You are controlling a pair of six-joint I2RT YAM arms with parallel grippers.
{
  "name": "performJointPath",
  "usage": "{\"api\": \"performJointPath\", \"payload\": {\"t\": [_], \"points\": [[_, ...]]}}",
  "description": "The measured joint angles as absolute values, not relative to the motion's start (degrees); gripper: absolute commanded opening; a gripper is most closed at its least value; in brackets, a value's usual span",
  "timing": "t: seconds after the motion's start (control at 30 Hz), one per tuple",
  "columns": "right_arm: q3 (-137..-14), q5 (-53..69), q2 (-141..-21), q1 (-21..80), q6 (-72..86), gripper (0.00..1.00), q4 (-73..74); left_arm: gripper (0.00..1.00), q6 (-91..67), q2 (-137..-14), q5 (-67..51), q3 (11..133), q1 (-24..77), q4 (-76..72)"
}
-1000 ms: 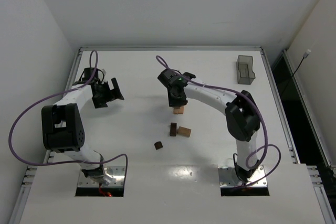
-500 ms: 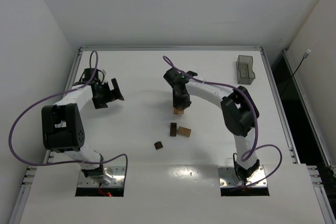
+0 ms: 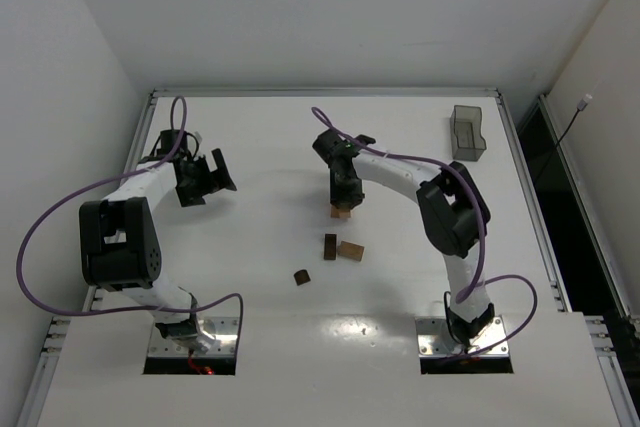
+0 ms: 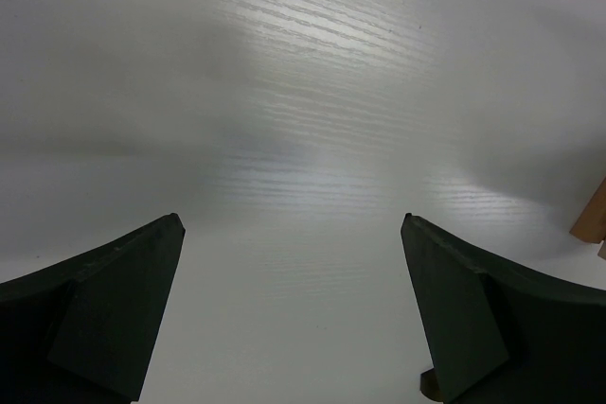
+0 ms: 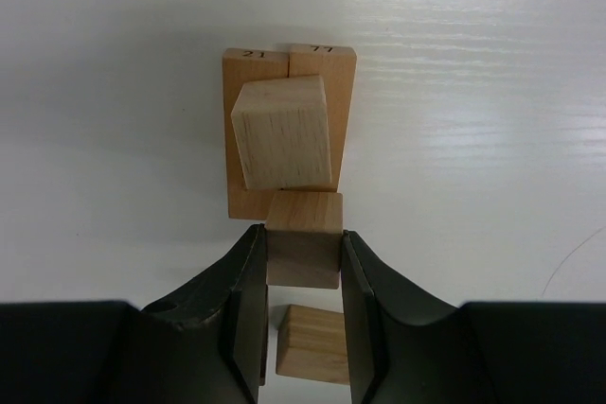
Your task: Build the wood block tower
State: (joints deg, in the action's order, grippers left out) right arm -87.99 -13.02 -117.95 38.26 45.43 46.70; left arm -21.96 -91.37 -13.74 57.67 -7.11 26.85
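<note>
The tower (image 5: 289, 120) is two tan bars lying side by side with a pale cube (image 5: 282, 131) on top. My right gripper (image 5: 303, 238) is shut on a tan cube (image 5: 303, 213) and holds it just at the near edge of the tower, above another tan block (image 5: 312, 342). In the top view the right gripper (image 3: 343, 192) hangs over the tower (image 3: 342, 213). A dark brown block (image 3: 330, 246), a tan block (image 3: 351, 251) and a small dark piece (image 3: 302, 276) lie nearer the front. My left gripper (image 3: 205, 179) is open and empty over bare table at the left.
A translucent grey bin (image 3: 467, 133) stands at the back right. In the left wrist view a tan block edge (image 4: 592, 219) shows at the right border, and a dark piece (image 4: 429, 386) peeks beside the right finger (image 4: 464, 328).
The right wrist has turned and shifted slightly right over the tower, and its elbow swung left. The left arm has not moved.
</note>
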Motion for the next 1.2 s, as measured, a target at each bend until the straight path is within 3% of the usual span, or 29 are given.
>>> {"api": "performJointPath", "payload": {"t": [1.13,1.2], "points": [[-89.71,-13.06,-118.93,38.00,45.50,0.00,43.94,0.99,-21.96,-91.39,-13.76,57.67,-7.11,26.85],[-89.71,-13.04,-118.93,38.00,45.47,0.05,43.86,0.99,-21.96,-91.50,-13.76,57.67,-7.11,26.81]]}}
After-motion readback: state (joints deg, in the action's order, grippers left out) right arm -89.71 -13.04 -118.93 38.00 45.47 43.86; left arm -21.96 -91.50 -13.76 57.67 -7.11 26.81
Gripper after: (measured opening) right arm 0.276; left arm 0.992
